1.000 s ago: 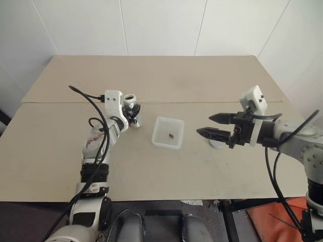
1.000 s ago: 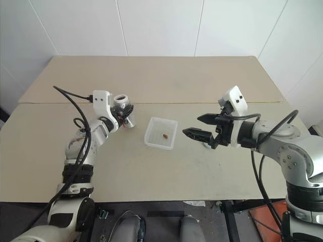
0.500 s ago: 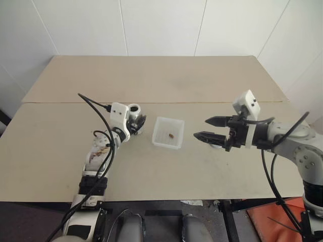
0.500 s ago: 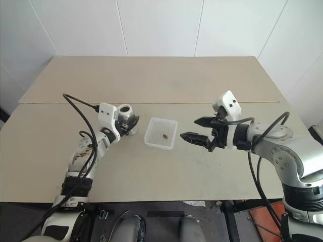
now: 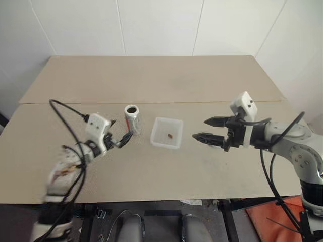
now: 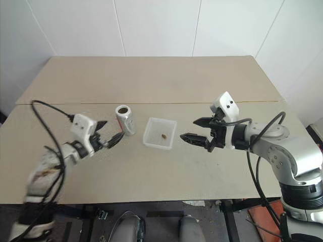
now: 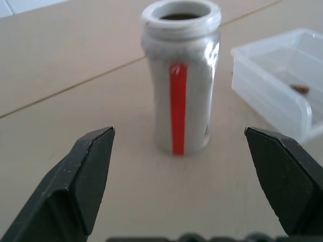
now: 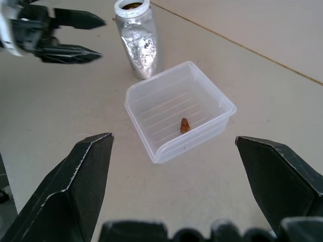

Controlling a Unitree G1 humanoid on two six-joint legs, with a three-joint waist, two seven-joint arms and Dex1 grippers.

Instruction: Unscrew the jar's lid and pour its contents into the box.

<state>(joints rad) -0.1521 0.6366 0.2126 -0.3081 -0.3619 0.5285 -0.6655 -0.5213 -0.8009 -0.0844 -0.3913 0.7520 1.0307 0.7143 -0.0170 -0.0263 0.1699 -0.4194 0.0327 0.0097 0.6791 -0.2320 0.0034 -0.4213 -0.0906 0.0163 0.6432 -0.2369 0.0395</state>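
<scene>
In the left eye view, the jar (image 5: pixel 131 119) stands upright on the desk (image 5: pixel 151 80), its mouth uncovered and dark inside. Just to its right sits the box (image 5: pixel 167 132), apart from the jar, with the contents (image 5: pixel 171 135), a small brown lump, lying on its floor. The left gripper (image 5: pixel 126 138) is at the near left of the jar, close to it but not touching, its fingers spread wide and holding nothing. The right gripper (image 5: pixel 211 129) hovers to the right of the box, its fingers also wide apart and empty, pointing toward the box.

The right eye view gives the same layout: jar, box and both grippers in a row across the middle of the desk.

In the left wrist view, the jar stands between the two black fingers (image 7: pixel 86 176) but farther away, clear of both, with a red vertical stripe facing the camera. A corner of the box shows beside it.

In the right wrist view, the box lies between the wide fingers (image 8: pixel 75 186), with the brown lump inside; the jar stands beyond it, and the left gripper is near the jar.
</scene>
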